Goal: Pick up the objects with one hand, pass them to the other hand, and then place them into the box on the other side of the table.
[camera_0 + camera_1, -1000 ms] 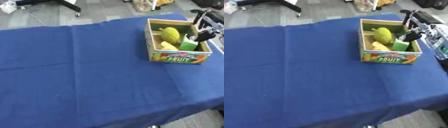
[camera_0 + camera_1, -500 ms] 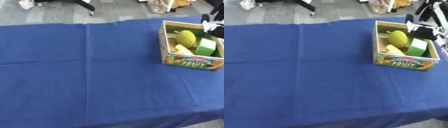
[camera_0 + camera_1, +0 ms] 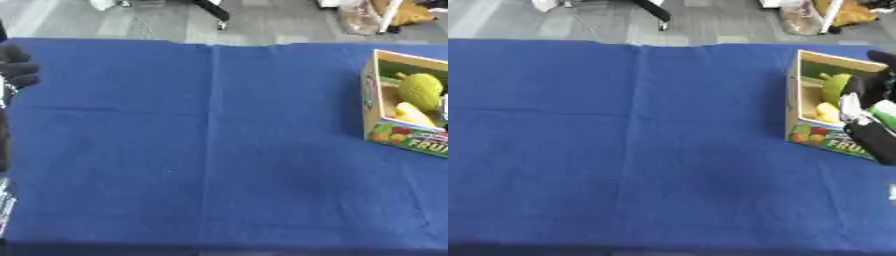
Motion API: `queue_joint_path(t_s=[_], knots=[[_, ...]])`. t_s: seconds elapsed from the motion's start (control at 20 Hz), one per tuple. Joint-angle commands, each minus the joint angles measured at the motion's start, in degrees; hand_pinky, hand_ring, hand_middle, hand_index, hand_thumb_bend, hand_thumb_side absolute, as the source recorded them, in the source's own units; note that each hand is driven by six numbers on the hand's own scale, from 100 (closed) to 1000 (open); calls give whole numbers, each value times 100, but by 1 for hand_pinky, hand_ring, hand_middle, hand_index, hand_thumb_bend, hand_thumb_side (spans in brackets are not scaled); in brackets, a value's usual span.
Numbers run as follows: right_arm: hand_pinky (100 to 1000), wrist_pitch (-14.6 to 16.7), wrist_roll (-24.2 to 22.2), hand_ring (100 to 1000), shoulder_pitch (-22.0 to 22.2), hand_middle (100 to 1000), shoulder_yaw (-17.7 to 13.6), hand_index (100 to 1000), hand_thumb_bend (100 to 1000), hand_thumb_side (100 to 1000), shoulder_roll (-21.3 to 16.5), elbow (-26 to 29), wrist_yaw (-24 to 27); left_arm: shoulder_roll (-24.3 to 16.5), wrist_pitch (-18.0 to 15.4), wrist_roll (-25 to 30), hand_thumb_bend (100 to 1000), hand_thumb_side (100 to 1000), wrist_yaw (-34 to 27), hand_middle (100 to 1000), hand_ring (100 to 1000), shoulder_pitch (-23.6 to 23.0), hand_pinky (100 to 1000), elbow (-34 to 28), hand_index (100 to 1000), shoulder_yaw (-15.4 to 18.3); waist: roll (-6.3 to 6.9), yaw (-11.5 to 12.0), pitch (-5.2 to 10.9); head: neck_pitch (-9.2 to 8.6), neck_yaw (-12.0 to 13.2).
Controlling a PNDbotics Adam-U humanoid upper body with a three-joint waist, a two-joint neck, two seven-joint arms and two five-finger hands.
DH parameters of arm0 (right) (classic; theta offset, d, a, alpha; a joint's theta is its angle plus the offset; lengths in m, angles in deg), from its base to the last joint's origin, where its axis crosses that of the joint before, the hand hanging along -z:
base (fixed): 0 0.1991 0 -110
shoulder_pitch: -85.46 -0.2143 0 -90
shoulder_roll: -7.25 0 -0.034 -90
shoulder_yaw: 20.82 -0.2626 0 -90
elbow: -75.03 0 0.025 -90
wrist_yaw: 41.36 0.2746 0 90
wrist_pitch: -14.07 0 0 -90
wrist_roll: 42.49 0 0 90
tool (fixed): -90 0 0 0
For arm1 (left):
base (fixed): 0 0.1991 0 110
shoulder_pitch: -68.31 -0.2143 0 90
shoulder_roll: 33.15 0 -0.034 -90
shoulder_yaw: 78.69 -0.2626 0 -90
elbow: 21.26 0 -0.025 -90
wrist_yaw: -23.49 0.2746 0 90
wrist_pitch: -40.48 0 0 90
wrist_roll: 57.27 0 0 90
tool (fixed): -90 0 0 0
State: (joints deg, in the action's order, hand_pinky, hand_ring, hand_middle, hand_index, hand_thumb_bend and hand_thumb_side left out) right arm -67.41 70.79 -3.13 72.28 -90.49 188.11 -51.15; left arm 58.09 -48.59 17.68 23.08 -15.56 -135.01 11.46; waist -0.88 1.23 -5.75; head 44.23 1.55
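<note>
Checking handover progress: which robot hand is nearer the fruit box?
Right. The right robot hand is in front of the fruit box; the left robot hand sits at the table's far left edge.

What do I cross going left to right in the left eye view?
Left hand at the left edge → blue tablecloth → fruit box wall → yellow fruit and yellow-green fruit inside it.
</note>
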Motion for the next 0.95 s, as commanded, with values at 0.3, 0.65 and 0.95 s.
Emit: queue_joint_path(t_s=[0.3, 0.65, 0.95], knots=[[390, -95, 18, 390, 165, 445, 229, 775, 100, 558, 1018, 0, 129, 336, 115, -202, 293, 801, 215, 665, 702, -25, 759, -83, 773, -72, -21, -83, 74, -11, 103], [382, 138, -9, 373, 194, 442, 389, 818, 100, 623, 1409, -496, 69, 598, 177, -237, 290, 817, 172, 657, 696, -74, 759, -83, 758, -134, -3, -119, 37, -11, 7], [379, 216, 30, 365, 225, 431, 431, 793, 100, 643, 1494, -642, 57, 710, 246, -246, 283, 826, 193, 654, 694, -124, 761, -83, 752, -188, -10, -110, 11, -11, -64]])
